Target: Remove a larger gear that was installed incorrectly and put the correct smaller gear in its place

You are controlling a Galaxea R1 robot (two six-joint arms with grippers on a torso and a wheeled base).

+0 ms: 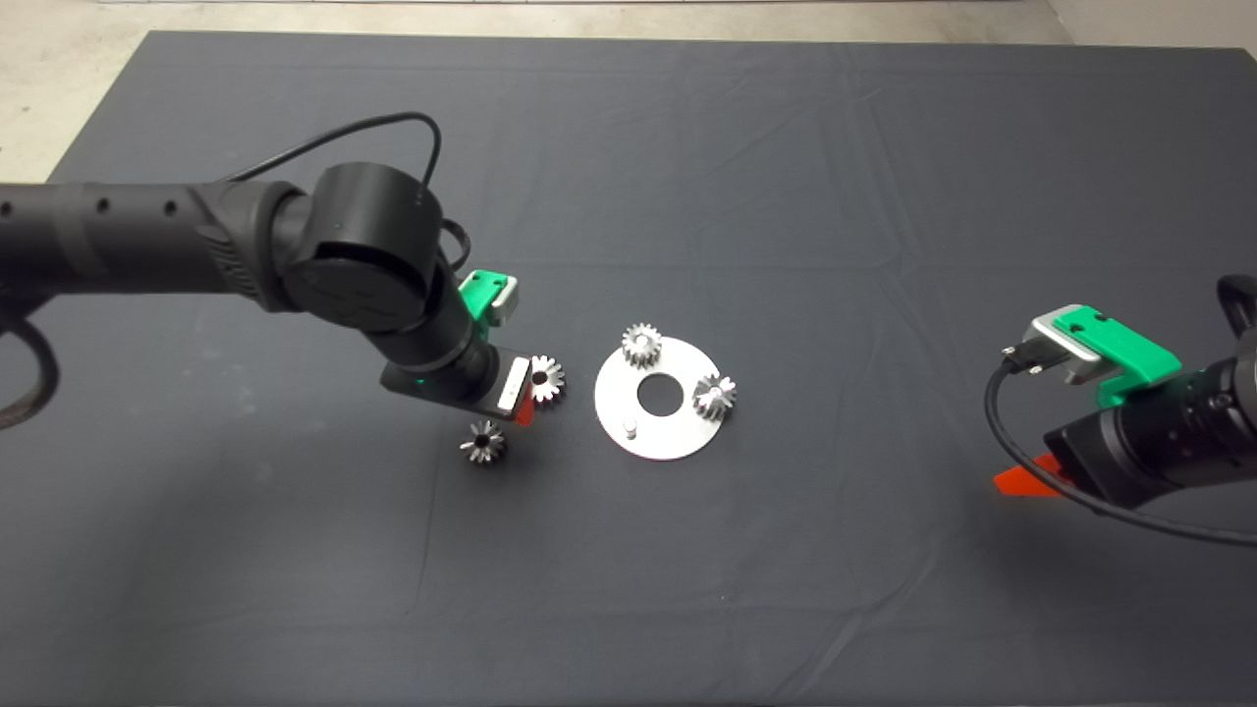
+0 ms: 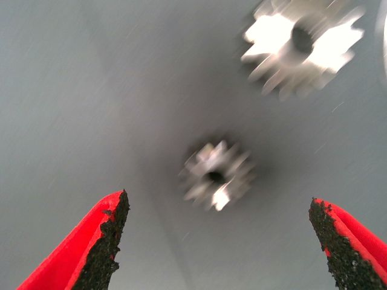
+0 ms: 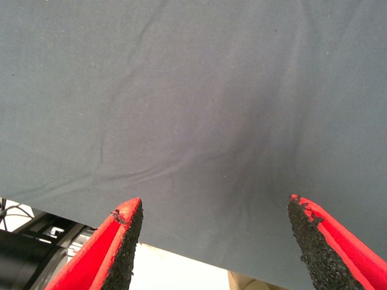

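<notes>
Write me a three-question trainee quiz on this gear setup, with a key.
1. Count: how many gears are mounted on the round plate?
2. True or false: the left gripper is shut on a gear.
3. Pick one. The right gripper is: A) over the plate; B) open over bare mat on the right, away from all gears; C) holding a gear.

Key:
1. Two, the far gear and the right-hand gear; one peg is bare.
2. False: it is open, above two loose gears to the left of the plate.
3. B.
</notes>
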